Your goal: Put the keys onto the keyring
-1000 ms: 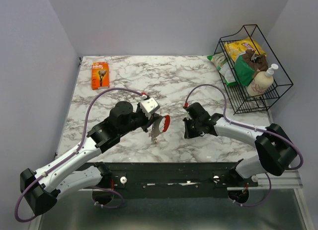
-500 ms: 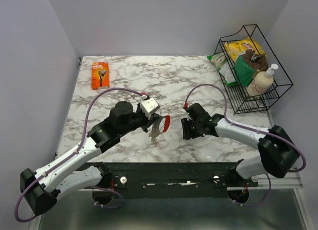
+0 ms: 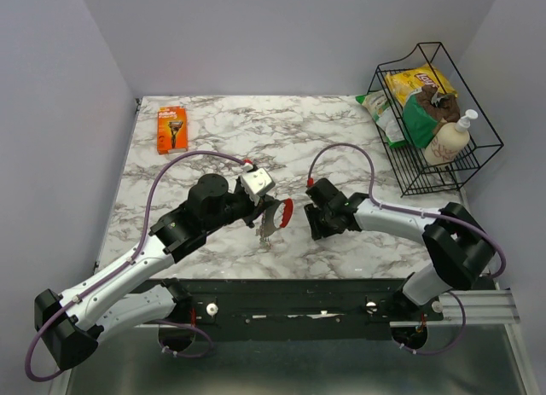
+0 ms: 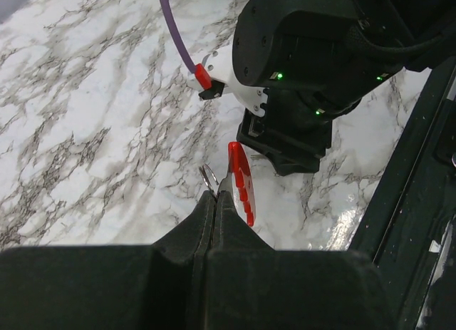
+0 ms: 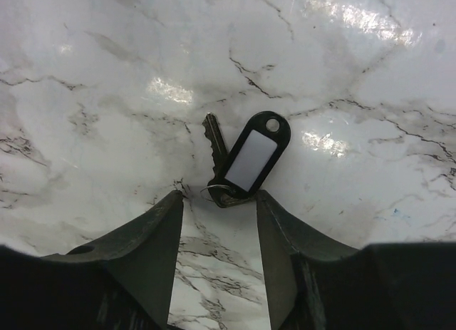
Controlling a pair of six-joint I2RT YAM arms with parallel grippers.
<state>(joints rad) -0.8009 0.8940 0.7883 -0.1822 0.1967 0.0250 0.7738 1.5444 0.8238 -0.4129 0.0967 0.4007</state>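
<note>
My left gripper (image 3: pixel 268 217) is shut on a silvery loop and holds it above the marble. The red curved tag (image 3: pixel 287 210) sticks out to its right. In the left wrist view the closed fingertips (image 4: pixel 217 197) pinch the silvery loop (image 4: pixel 207 178) beside the red tag (image 4: pixel 241 182). My right gripper (image 3: pixel 313 225) is open and low over the table, just right of the tag. In the right wrist view the keyring (image 5: pixel 255 157), a black oblong fob with a white label, lies flat with a dark key (image 5: pixel 214 140) and a thin wire ring (image 5: pixel 216 193) between the open right gripper (image 5: pixel 219 199). It is hidden in the top view.
An orange razor pack (image 3: pixel 171 128) lies at the back left. A black wire basket (image 3: pixel 445 153) with snack bags and a lotion bottle (image 3: pixel 450 139) stands at the back right. A black rail (image 3: pixel 299 297) runs along the table's near edge.
My right gripper has slid left towards the left gripper and the red tag. The left arm and the silvery loop have not moved.
</note>
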